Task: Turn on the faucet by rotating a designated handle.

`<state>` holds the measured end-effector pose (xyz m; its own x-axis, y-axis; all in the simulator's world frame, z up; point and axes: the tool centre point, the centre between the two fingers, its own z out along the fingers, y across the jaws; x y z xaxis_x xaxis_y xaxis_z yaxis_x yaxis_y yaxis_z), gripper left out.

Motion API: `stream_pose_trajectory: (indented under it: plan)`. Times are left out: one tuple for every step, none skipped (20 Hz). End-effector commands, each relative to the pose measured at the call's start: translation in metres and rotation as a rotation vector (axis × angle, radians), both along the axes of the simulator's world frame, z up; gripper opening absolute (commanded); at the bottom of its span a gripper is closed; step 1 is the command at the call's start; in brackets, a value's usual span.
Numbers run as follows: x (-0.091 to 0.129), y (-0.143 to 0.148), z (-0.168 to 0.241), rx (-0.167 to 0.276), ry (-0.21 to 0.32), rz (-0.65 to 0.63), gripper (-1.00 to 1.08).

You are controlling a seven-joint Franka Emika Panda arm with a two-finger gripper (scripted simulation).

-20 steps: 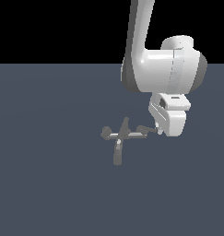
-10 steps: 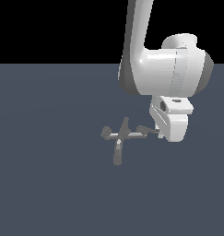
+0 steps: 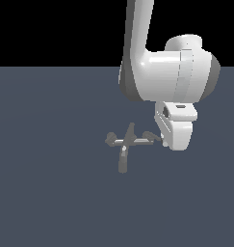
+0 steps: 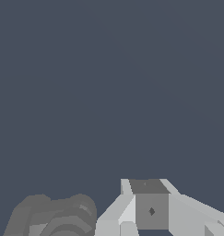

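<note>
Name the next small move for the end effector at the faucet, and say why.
Probably a short sideways push on the handle. The end effector sits right against that end of the faucet, at the exterior view's right, while the spout points away. Whether they touch cannot be told.

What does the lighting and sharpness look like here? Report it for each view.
Exterior view: flat, even light, no cast shadow under the small grey metal cross-shaped faucet; soft shading on the white arm; black band above the floor. Wrist view: blocky, coarse edges on the grey gripper and a dark ribbed part at the frame edge; no glare.
</note>
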<state>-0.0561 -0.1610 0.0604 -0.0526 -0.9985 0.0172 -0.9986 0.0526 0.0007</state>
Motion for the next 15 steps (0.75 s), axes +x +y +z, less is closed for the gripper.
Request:
stream_pose_trajectory:
  plan:
    - [0.01, 0.052, 0.0, 0.016, -0.001, 0.072, -1.0]
    - [0.01, 0.052, 0.0, 0.016, -0.001, 0.072, -1.0]
    - [-0.003, 0.002, 0.0, -0.001, 0.005, -0.012, -1.0]
    - [0.001, 0.009, 0.0, 0.001, 0.005, -0.004, -1.0]
    - [0.005, 0.016, 0.0, 0.003, 0.004, 0.005, -1.0]
    - [0.009, 0.023, 0.0, 0.004, 0.004, 0.013, -1.0]
    - [0.013, 0.029, 0.0, 0.006, 0.003, 0.021, -1.0]
    - [0.017, 0.036, 0.0, 0.008, 0.002, 0.028, -1.0]
    - [0.021, 0.043, 0.0, 0.009, 0.002, 0.036, -1.0]
    - [0.025, 0.05, 0.0, 0.011, 0.001, 0.044, -1.0]
    - [0.028, 0.057, 0.0, 0.012, 0.001, 0.052, -1.0]
    - [0.032, 0.064, 0.0, 0.014, 0.0, 0.06, -1.0]
    - [0.036, 0.071, 0.0, 0.016, 0.0, 0.067, -1.0]
    - [0.039, 0.078, 0.0, 0.017, -0.001, 0.075, -1.0]
    - [0.039, 0.078, 0.0, 0.017, -0.001, 0.075, -1.0]
